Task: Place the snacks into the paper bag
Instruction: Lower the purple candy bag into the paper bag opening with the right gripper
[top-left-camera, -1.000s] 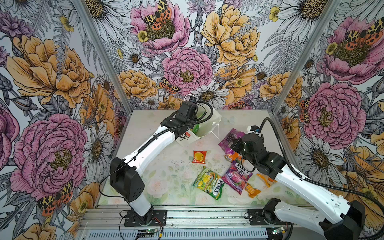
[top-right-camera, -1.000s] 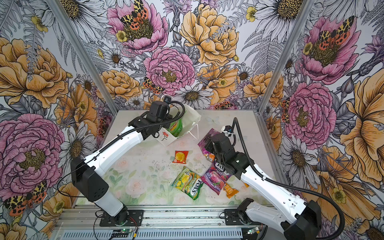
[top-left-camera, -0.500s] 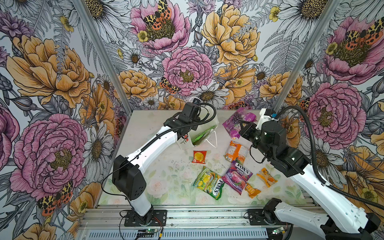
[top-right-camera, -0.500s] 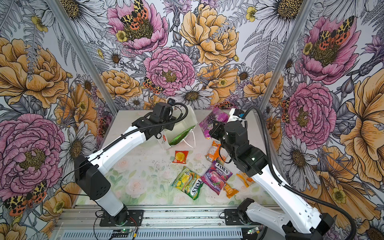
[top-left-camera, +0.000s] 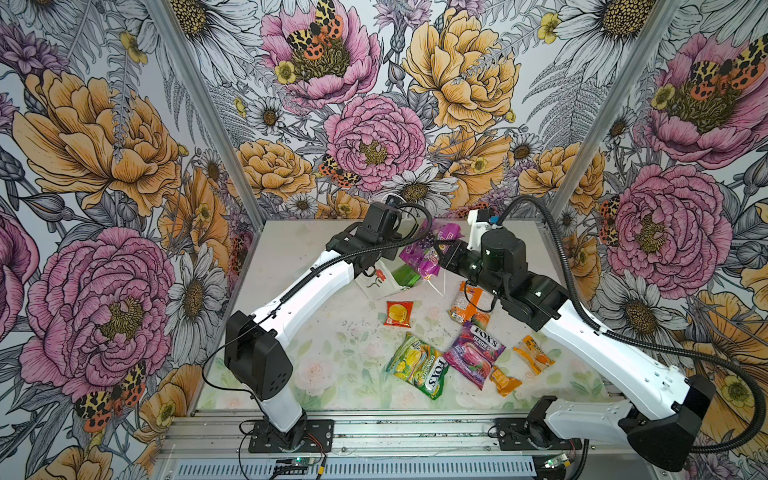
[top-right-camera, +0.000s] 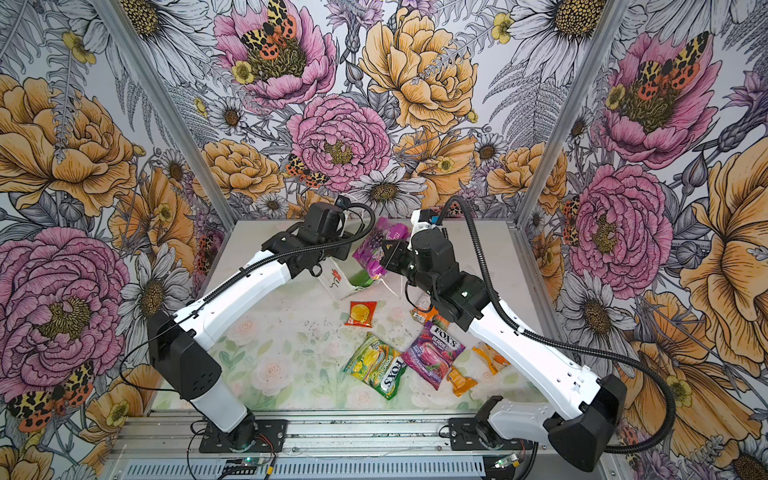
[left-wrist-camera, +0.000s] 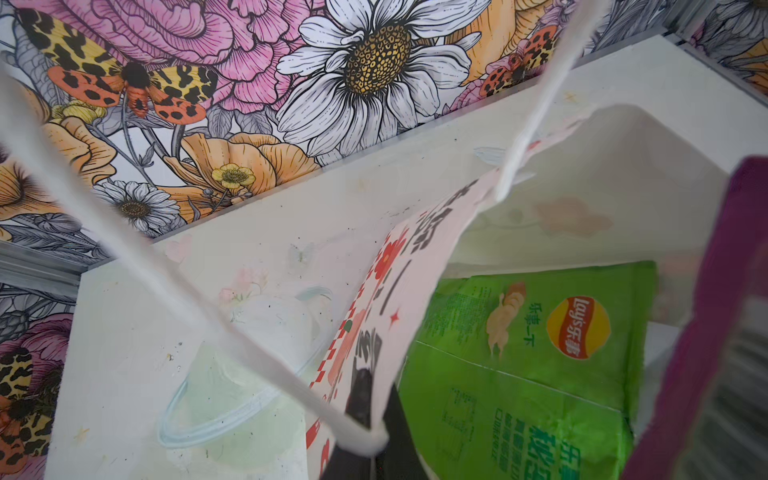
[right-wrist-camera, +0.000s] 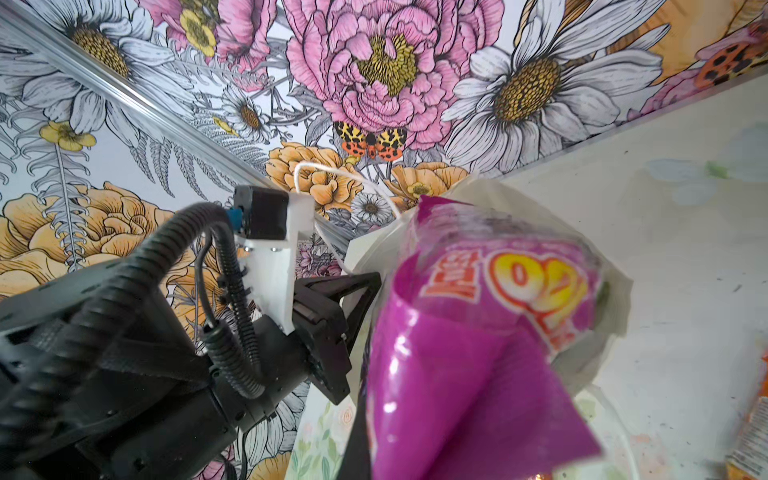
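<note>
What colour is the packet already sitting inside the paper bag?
The packet is bright green with a red-and-yellow logo, clearest in the left wrist view.

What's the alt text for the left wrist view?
Looking into the open white paper bag, a green Lay's packet lies inside and a purple packet looms blurred at its mouth. White cord handles cross the foreground; the pale table and floral wall lie behind.

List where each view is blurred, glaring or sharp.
Left wrist view: the white cords and the purple packet sit close to the lens and are blurred, while the green packet shows sharp print. Right wrist view: the purple packet is soft with white glare spots, and the wallpaper behind is crisp. Both top views: sharp and evenly lit, with no strong shadows on the table.
</note>
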